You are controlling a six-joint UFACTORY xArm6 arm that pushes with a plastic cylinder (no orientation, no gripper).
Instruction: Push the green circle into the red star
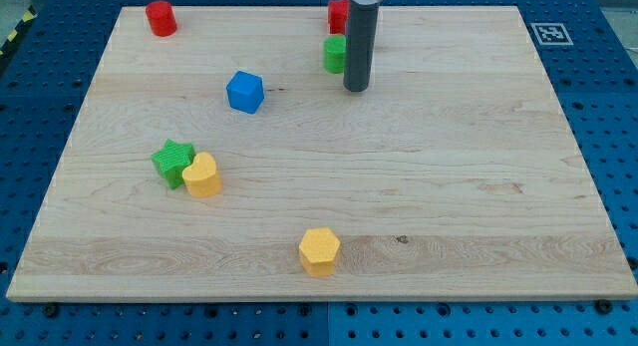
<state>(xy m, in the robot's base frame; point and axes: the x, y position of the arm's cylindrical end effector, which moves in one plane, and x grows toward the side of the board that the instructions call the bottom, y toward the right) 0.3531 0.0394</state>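
Note:
The green circle (334, 54) sits near the view's top centre, just below the red star (338, 14), which is partly hidden behind my rod. The two blocks look to be touching or nearly so. My tip (356, 88) rests on the board just right of and slightly below the green circle, close beside it.
A red cylinder (160, 18) stands at the top left. A blue cube (245, 92) lies left of centre. A green star (173, 164) touches a yellow heart (202, 174) at the left. A yellow hexagon (319, 250) sits near the bottom centre. The wooden board (449, 186) lies on a blue pegboard.

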